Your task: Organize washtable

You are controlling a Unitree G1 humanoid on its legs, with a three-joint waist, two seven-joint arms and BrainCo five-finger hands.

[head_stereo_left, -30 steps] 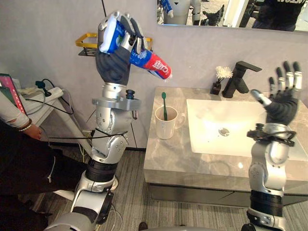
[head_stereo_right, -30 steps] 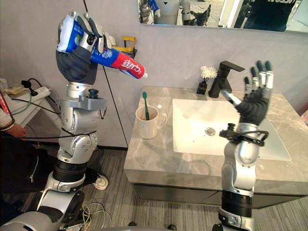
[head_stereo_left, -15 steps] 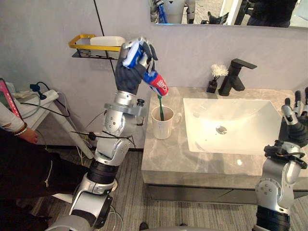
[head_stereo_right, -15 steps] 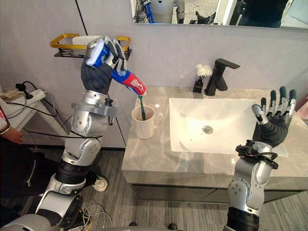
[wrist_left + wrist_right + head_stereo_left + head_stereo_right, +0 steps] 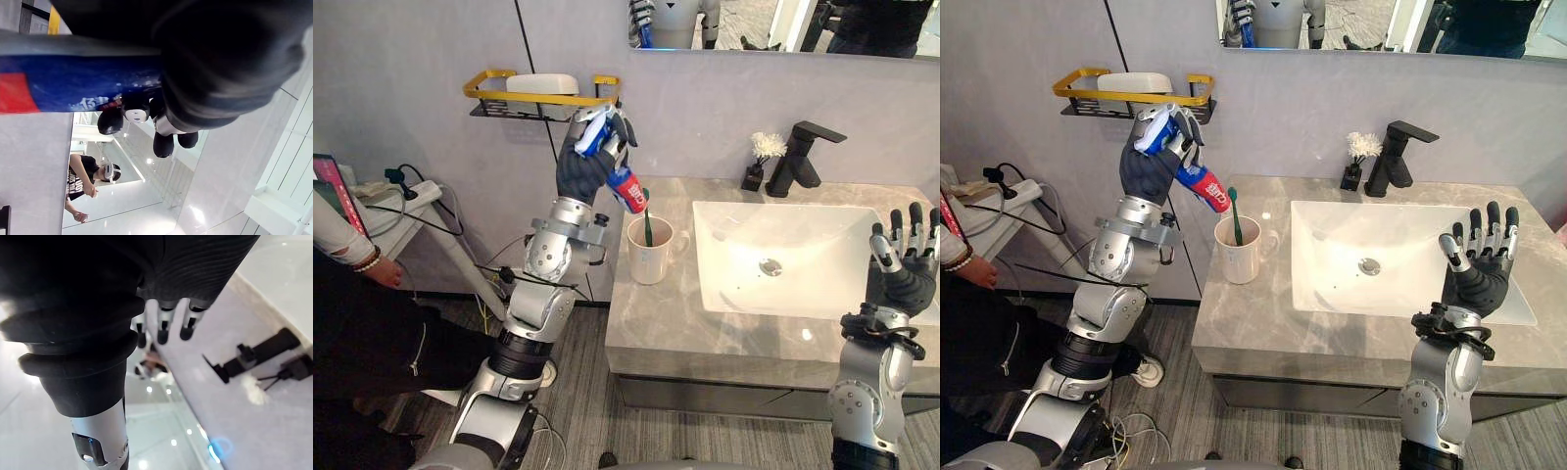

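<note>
Left eye view: yellow wire shelf [image 5: 533, 93] on the wall, upper left of centre. Left hand [image 5: 582, 166] is up just beside it, fingers curled round a blue-and-red toothpaste tube [image 5: 626, 188]. The tube's long axis slants: blue end up inside the hand, red end sticking out below the fingers, pointing down-right at a white ceramic mug [image 5: 649, 257], just above its rim. Green toothbrush [image 5: 648, 220] stands in the mug on the grey marble tabletop [image 5: 705, 328]. White rectangular sink [image 5: 803, 255], black faucet [image 5: 803, 157] behind. Right hand [image 5: 901, 279] is upright at the sink's front right, fingers straight, holding nothing.
</note>
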